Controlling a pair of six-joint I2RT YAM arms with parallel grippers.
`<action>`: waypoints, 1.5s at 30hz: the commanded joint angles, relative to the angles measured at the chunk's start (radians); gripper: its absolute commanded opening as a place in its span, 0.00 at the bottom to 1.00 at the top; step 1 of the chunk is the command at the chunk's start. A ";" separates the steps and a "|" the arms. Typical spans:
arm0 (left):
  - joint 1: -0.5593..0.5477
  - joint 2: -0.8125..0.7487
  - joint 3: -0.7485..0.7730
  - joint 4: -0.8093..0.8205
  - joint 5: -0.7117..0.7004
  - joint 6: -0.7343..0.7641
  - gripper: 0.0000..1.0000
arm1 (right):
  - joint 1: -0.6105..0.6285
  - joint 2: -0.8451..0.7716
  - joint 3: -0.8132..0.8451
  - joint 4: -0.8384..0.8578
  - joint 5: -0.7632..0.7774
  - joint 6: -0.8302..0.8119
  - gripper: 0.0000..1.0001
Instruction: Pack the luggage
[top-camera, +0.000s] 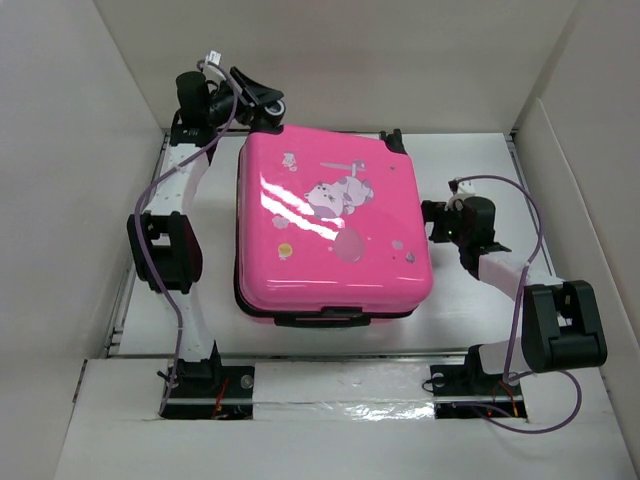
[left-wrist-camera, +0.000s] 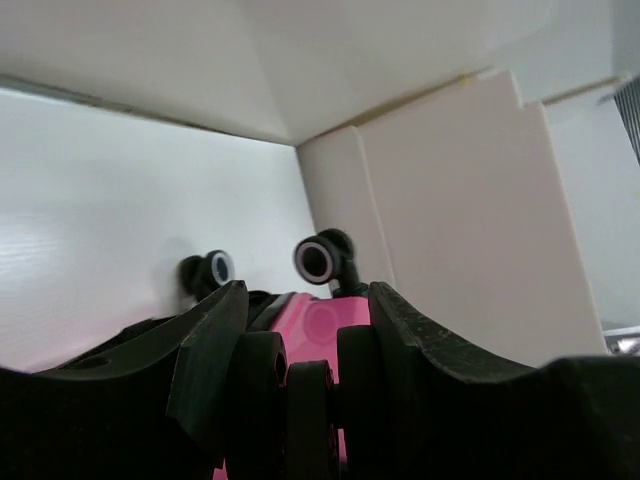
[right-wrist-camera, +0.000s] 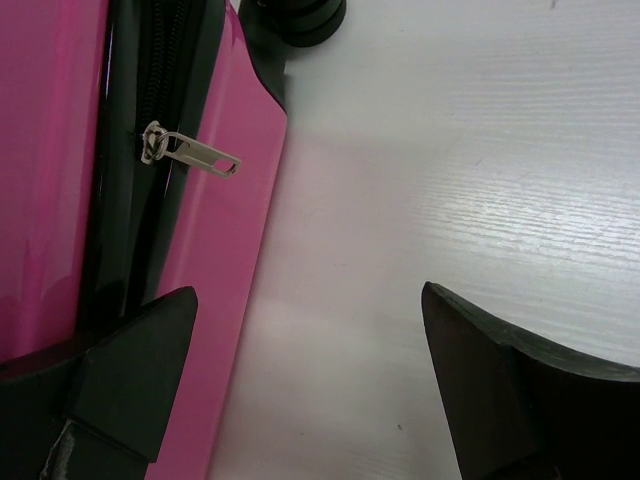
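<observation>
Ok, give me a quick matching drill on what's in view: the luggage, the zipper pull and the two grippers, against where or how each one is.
Things:
1. luggage
2. zipper pull
3. left gripper
4. right gripper

Places or states:
A. gripping the luggage's far left corner, by the wheels
B. silver, on the luggage's side
C. open, beside the luggage's right side
D. pink, closed, lying flat on the table

Pairs: 1-D, 2-B, 3-A, 4-C.
</observation>
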 joint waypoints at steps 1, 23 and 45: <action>0.045 -0.149 -0.194 0.045 0.036 0.070 0.05 | 0.022 -0.027 0.016 0.014 -0.010 0.009 1.00; 0.136 -0.049 -0.147 0.137 0.081 0.036 0.00 | 0.051 -0.044 0.016 -0.012 0.036 0.007 1.00; 0.175 0.140 0.075 -0.148 0.025 0.188 0.23 | 0.051 -0.127 -0.034 -0.014 0.073 0.035 0.86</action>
